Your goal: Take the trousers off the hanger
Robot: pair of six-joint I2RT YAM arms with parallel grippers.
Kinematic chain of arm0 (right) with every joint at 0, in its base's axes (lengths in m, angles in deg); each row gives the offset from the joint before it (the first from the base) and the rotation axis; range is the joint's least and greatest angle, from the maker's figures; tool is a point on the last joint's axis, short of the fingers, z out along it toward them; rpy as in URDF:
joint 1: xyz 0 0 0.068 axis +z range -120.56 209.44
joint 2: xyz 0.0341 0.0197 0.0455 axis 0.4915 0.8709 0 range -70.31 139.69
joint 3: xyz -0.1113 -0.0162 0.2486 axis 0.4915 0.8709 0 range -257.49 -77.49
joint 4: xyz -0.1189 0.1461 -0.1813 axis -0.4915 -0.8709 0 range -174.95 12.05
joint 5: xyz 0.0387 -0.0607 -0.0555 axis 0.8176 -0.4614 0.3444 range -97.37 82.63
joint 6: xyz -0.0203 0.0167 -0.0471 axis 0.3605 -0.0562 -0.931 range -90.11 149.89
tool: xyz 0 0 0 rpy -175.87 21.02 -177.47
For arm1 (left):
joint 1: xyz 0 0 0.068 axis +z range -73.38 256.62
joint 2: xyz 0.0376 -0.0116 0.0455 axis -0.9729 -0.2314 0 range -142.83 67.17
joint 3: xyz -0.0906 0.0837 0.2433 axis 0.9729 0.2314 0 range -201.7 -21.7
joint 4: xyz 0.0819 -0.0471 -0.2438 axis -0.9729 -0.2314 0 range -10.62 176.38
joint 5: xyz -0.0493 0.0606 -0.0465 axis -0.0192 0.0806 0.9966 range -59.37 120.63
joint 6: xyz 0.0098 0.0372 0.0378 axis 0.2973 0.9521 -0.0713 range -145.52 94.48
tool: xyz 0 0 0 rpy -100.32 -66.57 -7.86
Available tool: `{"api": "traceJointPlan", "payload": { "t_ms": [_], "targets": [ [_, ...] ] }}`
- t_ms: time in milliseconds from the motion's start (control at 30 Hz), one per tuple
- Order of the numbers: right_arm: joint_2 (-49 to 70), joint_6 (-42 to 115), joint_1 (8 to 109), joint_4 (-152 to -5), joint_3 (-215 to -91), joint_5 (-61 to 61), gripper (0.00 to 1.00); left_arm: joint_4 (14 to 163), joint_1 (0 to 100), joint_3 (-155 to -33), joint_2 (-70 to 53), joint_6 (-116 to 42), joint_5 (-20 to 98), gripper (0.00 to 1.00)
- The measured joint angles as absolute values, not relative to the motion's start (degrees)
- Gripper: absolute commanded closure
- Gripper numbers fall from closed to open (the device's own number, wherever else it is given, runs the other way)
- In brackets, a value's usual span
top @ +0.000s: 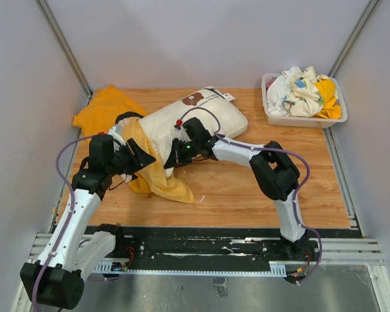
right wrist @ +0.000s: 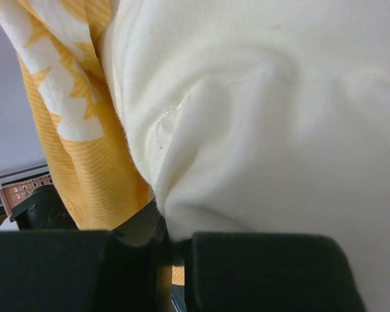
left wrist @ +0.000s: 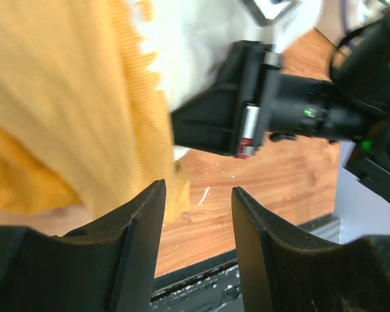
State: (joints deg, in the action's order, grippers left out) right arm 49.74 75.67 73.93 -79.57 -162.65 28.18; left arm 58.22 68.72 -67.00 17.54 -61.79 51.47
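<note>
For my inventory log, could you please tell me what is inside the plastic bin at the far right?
Crumpled white and yellow clothes fill the bin; anything beneath them is covered.

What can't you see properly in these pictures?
- Hanger: no view shows it plainly; the yellow cloth and the white cloth lie over that spot.
- Fingertips of the right gripper: right wrist view, bunched white cloth covers them.
- Clothes in the bin: top view, too small and heaped to tell apart.
- Yellow cloth's pattern: left wrist view, blurred, too close.
</note>
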Motion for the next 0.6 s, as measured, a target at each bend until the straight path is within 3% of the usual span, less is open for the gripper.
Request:
{"api": "traceJointPlan", "payload": {
  "t_ms": [200,600],
  "targets": [
    [49.7,74.9,73.9,-79.8,-162.8,28.2,0.99,55.8,68.7,-65.5,15.6,-66.1,43.7,0.49],
    [49.7,74.4,73.9,-80.5,-163.2,28.2,0.99,56.1,68.7,-70.1,0.1,-68.0,35.0,0.47]
  ]
}}
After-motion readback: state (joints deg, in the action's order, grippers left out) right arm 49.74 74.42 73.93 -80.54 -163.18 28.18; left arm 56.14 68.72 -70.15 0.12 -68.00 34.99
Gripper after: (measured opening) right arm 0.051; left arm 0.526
